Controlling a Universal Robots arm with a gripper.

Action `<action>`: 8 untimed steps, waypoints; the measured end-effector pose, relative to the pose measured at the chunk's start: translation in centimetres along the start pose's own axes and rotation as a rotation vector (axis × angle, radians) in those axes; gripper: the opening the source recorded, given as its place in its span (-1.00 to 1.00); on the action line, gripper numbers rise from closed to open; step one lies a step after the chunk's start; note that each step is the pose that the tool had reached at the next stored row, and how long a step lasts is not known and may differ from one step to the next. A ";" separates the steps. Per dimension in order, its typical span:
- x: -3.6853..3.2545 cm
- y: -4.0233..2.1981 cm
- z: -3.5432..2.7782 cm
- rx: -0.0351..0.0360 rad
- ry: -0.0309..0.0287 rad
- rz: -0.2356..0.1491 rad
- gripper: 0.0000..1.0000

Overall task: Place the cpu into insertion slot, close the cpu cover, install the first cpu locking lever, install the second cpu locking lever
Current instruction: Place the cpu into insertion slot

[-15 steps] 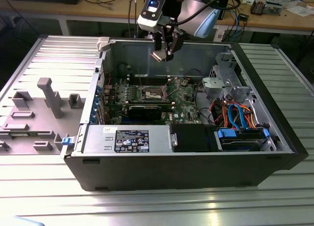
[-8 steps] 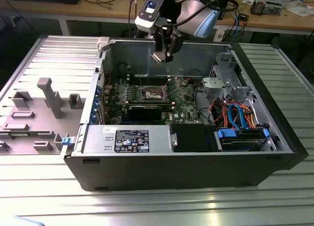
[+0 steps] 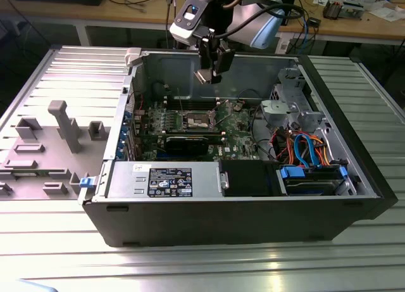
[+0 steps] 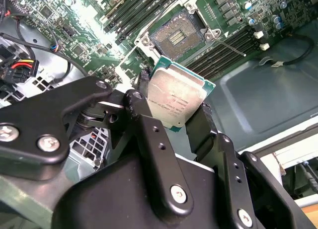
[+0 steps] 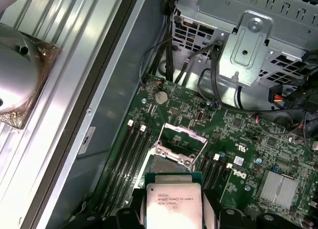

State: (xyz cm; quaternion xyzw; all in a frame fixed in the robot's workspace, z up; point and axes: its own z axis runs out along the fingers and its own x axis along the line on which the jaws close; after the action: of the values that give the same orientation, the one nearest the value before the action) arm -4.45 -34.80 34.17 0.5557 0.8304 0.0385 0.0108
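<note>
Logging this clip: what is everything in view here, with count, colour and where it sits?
computer case: one, black, open, on the slatted metal table
green board: one, inside the case
insertion slot: one, dark centre, silvery rim, on the board, empty
cpu cover: one, silvery, raised open at the slot
memory slots: several, black, either side of the slot
graphics card: one, black, across the board
power supply: one, silvery-grey, case's near wall
cables: bundle, orange, blue, red, exterior view's right
fixture: one, grey, on the table, exterior view's left
cpu: one, silvery top, held above the board
gripper: one, black, shut on the cpu
</note>
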 end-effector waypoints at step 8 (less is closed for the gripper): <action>0.00 0.00 0.00 -0.0001 -0.0001 0.002 0.09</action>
State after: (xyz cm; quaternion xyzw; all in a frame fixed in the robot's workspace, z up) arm -4.45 -34.81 34.17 0.5565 0.8299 0.0385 0.0108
